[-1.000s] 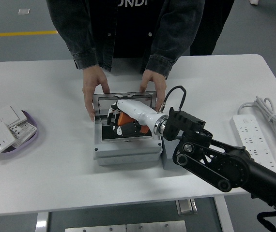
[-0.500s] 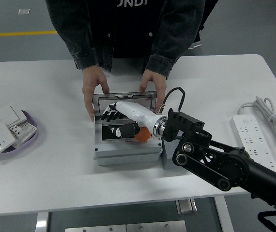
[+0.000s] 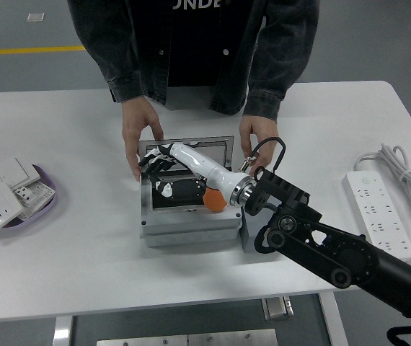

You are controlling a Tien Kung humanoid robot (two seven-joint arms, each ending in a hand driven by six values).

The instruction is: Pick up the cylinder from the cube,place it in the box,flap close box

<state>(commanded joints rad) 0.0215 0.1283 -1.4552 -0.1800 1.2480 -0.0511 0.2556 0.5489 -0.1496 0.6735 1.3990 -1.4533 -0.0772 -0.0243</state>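
Note:
An orange cylinder [image 3: 213,200] lies inside the open grey box [image 3: 187,232] at its right side, partly hidden by my forearm. The box's lid [image 3: 213,145] stands up at the back. My right hand [image 3: 155,160] reaches over the box with its fingers spread at the lid's left end and holds nothing. A person at the far side rests one hand [image 3: 139,137] on the box's left back corner; the other hand [image 3: 259,137] is just right of the lid. A grey block [image 3: 248,238] shows beside the box under my arm.
A purple bowl [image 3: 47,205] with white switch plates stands at the left edge. A white power strip [image 3: 378,213] with a coiled cable lies at the right. My black forearm crosses the table's front right.
My right hand let go of the orange cylinder, which now lies in the box, and moved up and left to the lid. The person's hand on the right moved off the lid to the right.

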